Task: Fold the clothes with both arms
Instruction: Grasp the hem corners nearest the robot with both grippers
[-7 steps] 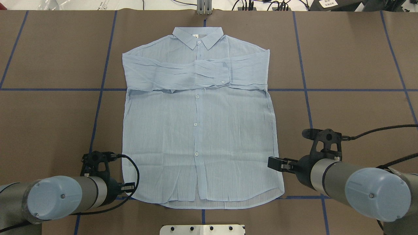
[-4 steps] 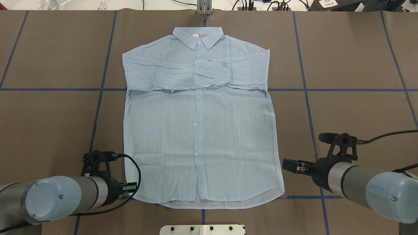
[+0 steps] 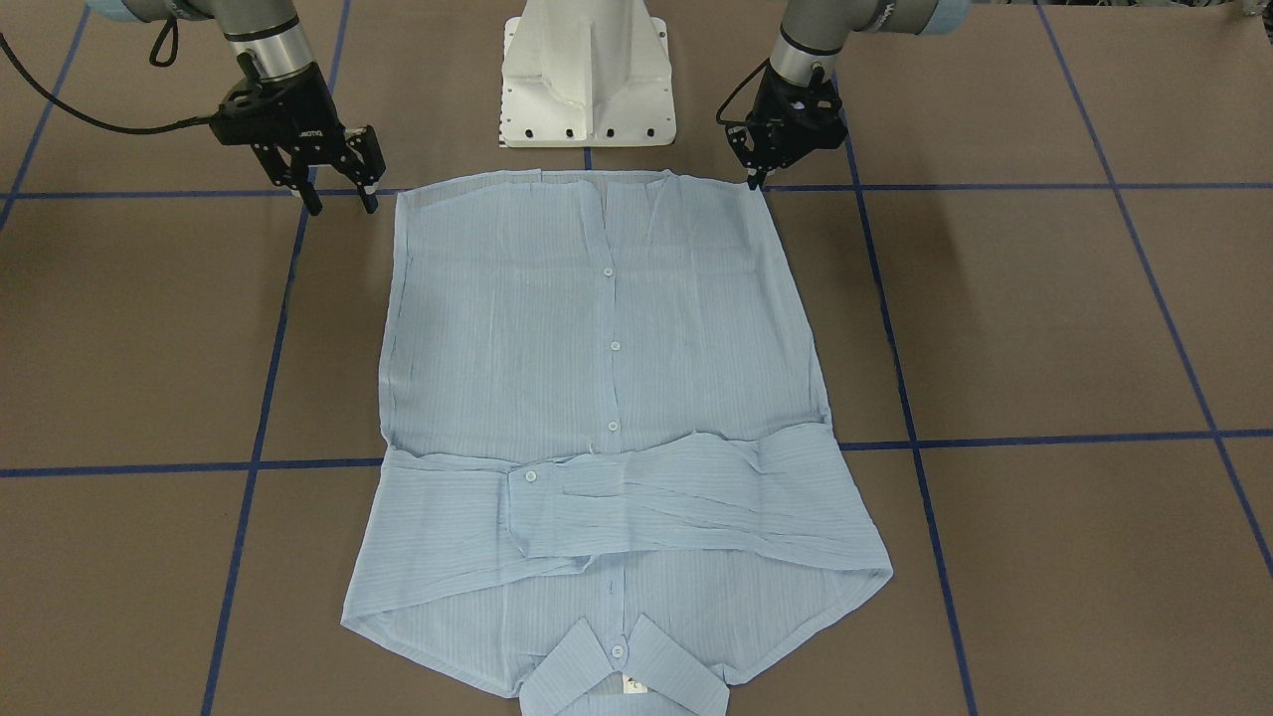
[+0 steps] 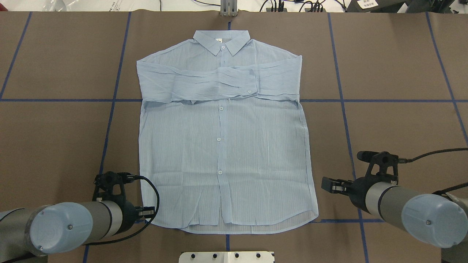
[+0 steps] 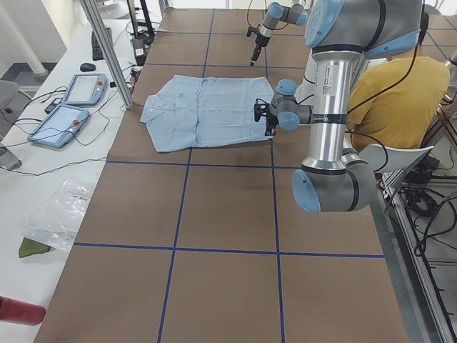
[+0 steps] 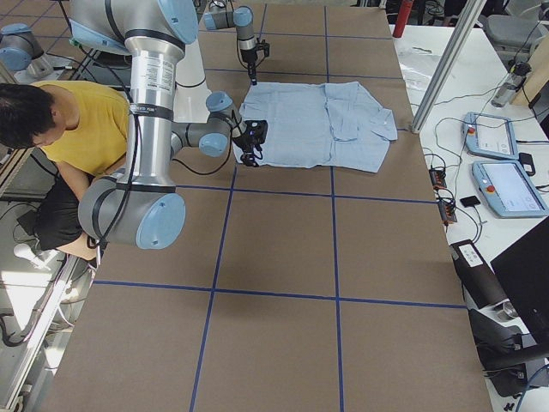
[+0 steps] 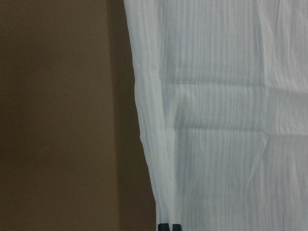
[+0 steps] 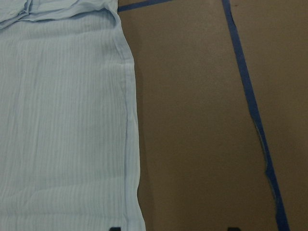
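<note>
Lying flat on the brown blue-taped table point(image 4: 402, 73), shirt point(image 4: 219, 146); left gripper point(image 4: 149, 210) pinches its hem corner, right gripper point(image 3: 342, 205) spread alongside

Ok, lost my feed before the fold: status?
Left end effector shut at hem corner of shirt, grip unclear. Right end effector open beside the other corner. Shirt flat, sleeves folded across chest. Nothing in the way.
</note>
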`<state>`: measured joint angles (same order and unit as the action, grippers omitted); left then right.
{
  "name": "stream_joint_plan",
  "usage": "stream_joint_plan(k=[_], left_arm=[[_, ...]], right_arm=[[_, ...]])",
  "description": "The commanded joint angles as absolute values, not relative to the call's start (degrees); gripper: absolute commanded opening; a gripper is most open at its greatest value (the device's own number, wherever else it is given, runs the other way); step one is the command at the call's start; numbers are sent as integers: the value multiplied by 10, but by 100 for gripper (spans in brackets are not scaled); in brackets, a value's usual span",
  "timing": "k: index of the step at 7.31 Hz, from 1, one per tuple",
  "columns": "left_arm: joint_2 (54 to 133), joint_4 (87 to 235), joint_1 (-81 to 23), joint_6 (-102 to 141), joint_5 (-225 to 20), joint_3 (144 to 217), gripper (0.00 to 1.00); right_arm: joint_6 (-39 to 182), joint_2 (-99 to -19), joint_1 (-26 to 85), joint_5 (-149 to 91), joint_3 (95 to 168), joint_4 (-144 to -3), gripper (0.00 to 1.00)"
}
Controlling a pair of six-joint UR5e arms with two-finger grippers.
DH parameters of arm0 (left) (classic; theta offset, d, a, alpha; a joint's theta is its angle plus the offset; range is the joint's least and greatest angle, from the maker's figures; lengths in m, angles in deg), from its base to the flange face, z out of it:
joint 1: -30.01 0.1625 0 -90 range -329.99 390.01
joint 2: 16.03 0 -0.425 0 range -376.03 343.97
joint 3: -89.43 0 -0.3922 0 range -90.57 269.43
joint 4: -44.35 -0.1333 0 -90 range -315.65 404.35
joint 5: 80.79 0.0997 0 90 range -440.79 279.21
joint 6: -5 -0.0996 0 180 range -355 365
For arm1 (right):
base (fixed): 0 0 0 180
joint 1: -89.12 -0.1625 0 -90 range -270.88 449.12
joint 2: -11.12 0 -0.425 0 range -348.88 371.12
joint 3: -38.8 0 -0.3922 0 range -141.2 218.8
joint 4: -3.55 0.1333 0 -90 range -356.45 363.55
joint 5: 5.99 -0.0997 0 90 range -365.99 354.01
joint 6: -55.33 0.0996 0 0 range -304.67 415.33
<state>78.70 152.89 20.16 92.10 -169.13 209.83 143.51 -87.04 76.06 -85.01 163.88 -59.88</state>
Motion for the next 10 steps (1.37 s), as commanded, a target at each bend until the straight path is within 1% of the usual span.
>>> stream_joint_plan(k=[1,2,5,7,10], left_arm=[[788,1529,203,921,-1678,2098,0],[788,1529,204,920,-1678,2098,0],[789,1529,204,913,-1678,2098,0],[788,1529,203,912,-1678,2098,0],[788,1529,203,912,-1678,2098,0]], right_arm=[[1442,-847,770,-847,1621,-600,71],[1459,-837,779,-834,1616,-612,68],[1497,-823,841,-769,1616,-672,66],[1503,-800,864,-739,1604,-699,59],[1521,-797,889,-716,1591,-699,57]])
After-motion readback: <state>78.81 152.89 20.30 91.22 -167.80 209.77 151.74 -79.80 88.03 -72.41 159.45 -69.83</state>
